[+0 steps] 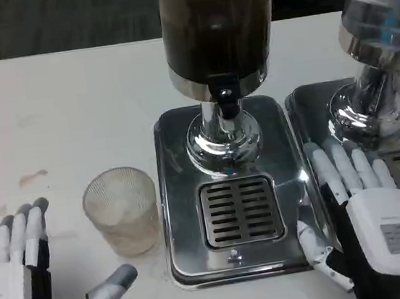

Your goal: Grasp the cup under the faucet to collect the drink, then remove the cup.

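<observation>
- the cup (122, 210) is standing upright on the white tabletop (71, 107), just beside the left edge of the steel drip tray (180, 196), not under the faucet (227, 107). it is looking empty, though its ribbed, cloudy wall is making that hard to judge.
- the left hand (27, 287) is lying low at the near left with its fingers spread apart, holding nothing; the thumb is reaching toward the cup's base without touching it.
- the right hand (364, 209) is hovering above the right edge of the drip tray, fingers stretched out and parted, gripping nothing.
- the dispenser (217, 23) is holding dark drink, and nothing is flowing onto the grate (240, 210).
- judging from this, nothing is done yet: grasping, placing under the faucet, filling and removing are all remaining.
</observation>
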### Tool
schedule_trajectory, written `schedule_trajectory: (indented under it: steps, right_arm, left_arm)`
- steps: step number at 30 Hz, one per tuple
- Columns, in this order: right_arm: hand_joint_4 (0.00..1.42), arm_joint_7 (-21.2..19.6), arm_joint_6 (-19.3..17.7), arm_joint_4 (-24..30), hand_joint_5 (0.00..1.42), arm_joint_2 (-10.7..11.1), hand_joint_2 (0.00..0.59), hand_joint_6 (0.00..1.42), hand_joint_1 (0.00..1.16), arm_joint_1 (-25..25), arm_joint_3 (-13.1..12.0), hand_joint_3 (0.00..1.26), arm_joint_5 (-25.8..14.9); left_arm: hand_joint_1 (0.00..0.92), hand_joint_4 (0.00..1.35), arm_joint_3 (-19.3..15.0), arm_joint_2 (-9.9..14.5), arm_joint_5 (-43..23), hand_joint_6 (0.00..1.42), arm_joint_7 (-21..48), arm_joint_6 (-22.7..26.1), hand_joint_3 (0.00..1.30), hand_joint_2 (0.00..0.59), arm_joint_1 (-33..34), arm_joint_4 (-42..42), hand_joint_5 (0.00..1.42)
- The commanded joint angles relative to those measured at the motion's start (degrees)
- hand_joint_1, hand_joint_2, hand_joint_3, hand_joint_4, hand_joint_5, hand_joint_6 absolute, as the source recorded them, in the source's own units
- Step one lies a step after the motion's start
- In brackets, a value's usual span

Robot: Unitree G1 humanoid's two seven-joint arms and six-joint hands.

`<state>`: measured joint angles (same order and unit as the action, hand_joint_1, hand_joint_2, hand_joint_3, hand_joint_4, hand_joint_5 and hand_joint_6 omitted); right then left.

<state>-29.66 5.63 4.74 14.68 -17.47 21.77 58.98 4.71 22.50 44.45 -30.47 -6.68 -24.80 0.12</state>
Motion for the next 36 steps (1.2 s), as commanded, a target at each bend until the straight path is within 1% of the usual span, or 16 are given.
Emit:
schedule_trajectory:
  steps: [1, 5, 9, 13, 16, 19, 24, 29, 34, 36]
  right_arm:
    - [0.00, 0.9, 0.4, 0.3, 0.00, 0.3, 0.552, 0.00, 0.14, 1.0, 0.2, 0.05, 0.5]
    - [0.00, 1.3, 1.0, 1.0, 0.00, 0.1, 0.551, 0.00, 0.14, 0.8, 0.7, 0.05, 1.4]
    - [0.00, 1.5, 1.7, 1.9, 0.00, 0.0, 0.550, 0.00, 0.15, 0.0, 0.6, 0.05, 1.6]
    - [0.00, 1.9, 2.1, 2.7, 0.00, 0.1, 0.549, 0.00, 0.15, -0.4, 0.6, 0.05, 1.5]
    - [0.00, 2.4, 2.1, 3.1, 0.00, 0.4, 0.549, 0.00, 0.15, -0.5, 0.4, 0.05, 1.5]
    - [0.00, 2.7, 2.1, 3.4, 0.00, 0.6, 0.549, 0.00, 0.16, -0.6, 0.3, 0.05, 1.7]
    - [0.00, 3.3, 2.0, 3.6, 0.00, 1.0, 0.549, 0.00, 0.16, -0.4, 0.1, 0.05, 1.5]
    - [0.00, 3.8, 2.0, 3.8, 0.00, 1.0, 0.549, 0.00, 0.16, 0.0, 0.5, 0.05, 1.7]
    - [0.00, 3.9, 2.0, 3.8, 0.00, 0.8, 0.549, 0.00, 0.16, 0.0, 0.8, 0.05, 1.9]
    - [0.00, 3.9, 2.1, 3.9, 0.00, 0.6, 0.549, 0.00, 0.16, -0.2, 0.9, 0.05, 1.9]
  left_arm:
    - [0.000, 0.00, -1.7, 0.5, -2.4, 0.00, -0.7, -2.6, 0.00, 0.033, 1.0, 1.0, 0.00]
    - [0.000, 0.00, -2.5, 0.5, -3.1, 0.00, -0.5, -3.9, 0.00, 0.034, 1.6, 1.4, 0.00]
    - [0.000, 0.00, -3.2, 0.7, -4.8, 0.00, 0.0, -5.3, 0.00, 0.030, 2.5, 1.4, 0.00]
    - [0.000, 0.00, -3.7, 1.8, -8.1, 0.00, -0.5, -11.1, 0.00, 0.024, 6.7, 7.8, 0.00]
    - [0.000, 0.00, -3.4, 1.7, -10.4, 0.00, -0.8, -16.2, 0.00, 0.022, 10.2, 14.6, 0.00]
    - [0.000, 0.00, -3.1, 1.4, -12.5, 0.00, -0.7, -21.1, 0.00, 0.002, 13.2, 20.5, 0.00]
    - [0.000, 0.00, -1.2, 2.2, -14.1, 0.00, 1.7, -28.1, 0.00, 0.000, 18.5, 28.9, 0.00]
    - [0.000, 0.00, 0.2, 1.7, -14.9, 0.00, 2.7, -32.5, 0.00, 0.000, 23.7, 37.0, 0.00]
    - [0.000, 0.00, 1.3, 0.9, -15.7, 0.00, 2.5, -34.9, 0.00, 0.000, 27.3, 43.8, 0.00]
    - [0.021, 0.00, 1.5, 0.3, -16.2, 0.00, 2.5, -35.8, 0.00, 0.000, 28.4, 45.7, 0.00]
